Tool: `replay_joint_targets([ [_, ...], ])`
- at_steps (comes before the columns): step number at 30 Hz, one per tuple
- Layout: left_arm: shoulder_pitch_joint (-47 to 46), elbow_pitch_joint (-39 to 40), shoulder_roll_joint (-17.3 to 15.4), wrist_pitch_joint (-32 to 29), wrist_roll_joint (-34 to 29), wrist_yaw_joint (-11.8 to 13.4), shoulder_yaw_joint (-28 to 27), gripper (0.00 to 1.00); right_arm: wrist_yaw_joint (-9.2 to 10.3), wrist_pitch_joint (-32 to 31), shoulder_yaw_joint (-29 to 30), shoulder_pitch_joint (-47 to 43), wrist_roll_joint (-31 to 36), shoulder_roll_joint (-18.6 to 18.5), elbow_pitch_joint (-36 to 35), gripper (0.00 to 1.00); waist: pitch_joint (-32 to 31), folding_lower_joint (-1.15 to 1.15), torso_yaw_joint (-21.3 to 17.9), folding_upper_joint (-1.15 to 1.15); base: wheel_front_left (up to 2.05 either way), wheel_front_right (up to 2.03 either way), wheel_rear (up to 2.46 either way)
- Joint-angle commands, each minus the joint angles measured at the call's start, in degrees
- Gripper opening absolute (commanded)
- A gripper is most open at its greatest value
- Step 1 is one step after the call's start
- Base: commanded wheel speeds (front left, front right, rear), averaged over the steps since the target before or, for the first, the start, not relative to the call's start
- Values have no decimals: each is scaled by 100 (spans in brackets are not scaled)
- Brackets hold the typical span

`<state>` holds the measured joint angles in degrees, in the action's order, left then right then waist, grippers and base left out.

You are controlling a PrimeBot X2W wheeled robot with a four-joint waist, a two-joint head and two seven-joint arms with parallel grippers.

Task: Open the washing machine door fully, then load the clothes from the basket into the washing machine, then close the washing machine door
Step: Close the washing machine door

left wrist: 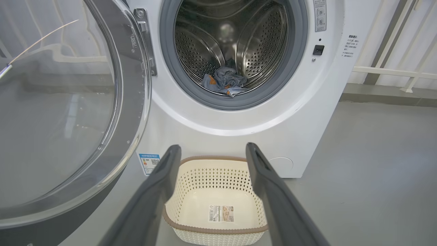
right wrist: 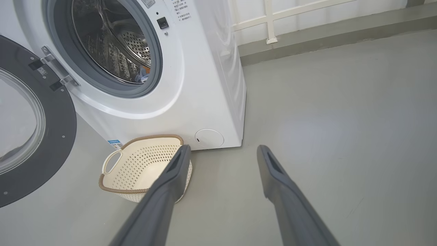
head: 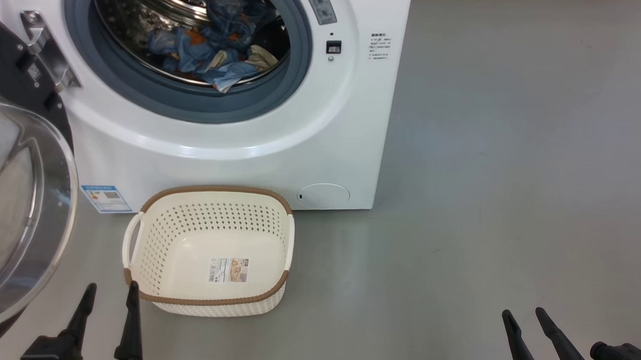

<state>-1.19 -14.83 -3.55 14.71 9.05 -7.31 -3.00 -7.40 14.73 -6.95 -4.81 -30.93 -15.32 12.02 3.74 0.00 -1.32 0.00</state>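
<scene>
**Head view.** The washing machine door (head: 10, 201) stands swung wide at the left of the washing machine (head: 236, 161). The clothes (head: 218, 54) lie inside the drum, with one blue fold reaching its front lip. The basket (head: 216, 189) sits on the floor just in front of the machine, with nothing in it but its label. On this evidence loading appears complete, and the door is still to be closed. The left gripper (head: 111, 287) is low beside the basket's near-left corner. The right gripper (head: 523, 312) is well apart at the right.

**Left wrist view.** The left gripper (left wrist: 213, 148) has its fingers spread wide over the basket (left wrist: 218, 177), holding nothing and touching nothing. The door's glass bowl (left wrist: 68, 119) is close on the left. The next move probably calls for this arm to reach for the basket. The forward fold of the clothes (left wrist: 225, 82) may need clearing from the seal before the door is closed.

**Right wrist view.** The right gripper (right wrist: 223, 148) is likewise fully parted and holds nothing, hanging above bare floor (right wrist: 341, 119) beside the basket (right wrist: 143, 160). A scrap of colour low in the drum (right wrist: 143, 73) is probably the clothes, though the angle is too oblique to be sure.
</scene>
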Motion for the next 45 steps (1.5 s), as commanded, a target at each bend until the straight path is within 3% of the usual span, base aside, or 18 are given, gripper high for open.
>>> replay_joint_targets([
  [1, -59, 138, -78, 29, 46, -17, -140, 100, -9, 27, -163, 86, 5, -135, -133, 100, 12, 0, 81, 0, 0, 0, 0],
  [10, -7, 54, 18, 29, 215, -16, -385, 100, -9, 27, -481, 319, 25, -156, -119, 100, 65, 0, 484, 0, 0, 0, 0],
  [18, 137, 104, 63, 29, 449, 51, -585, 100, -9, 27, -991, 786, 20, -194, -30, 100, 101, 0, 1195, 0, 0, 0, 0],
  [32, 425, 247, 67, 29, 1024, 502, -412, 100, -9, 27, -1903, 1459, -62, -342, 239, 100, 65, 0, 2474, 0, 0, 0, 0],
  [45, 596, 263, 67, 29, 1151, 696, -309, 100, -9, 27, -2354, 1751, -199, -409, 396, 100, -21, 0, 3015, 0, 0, 0, 0],
])
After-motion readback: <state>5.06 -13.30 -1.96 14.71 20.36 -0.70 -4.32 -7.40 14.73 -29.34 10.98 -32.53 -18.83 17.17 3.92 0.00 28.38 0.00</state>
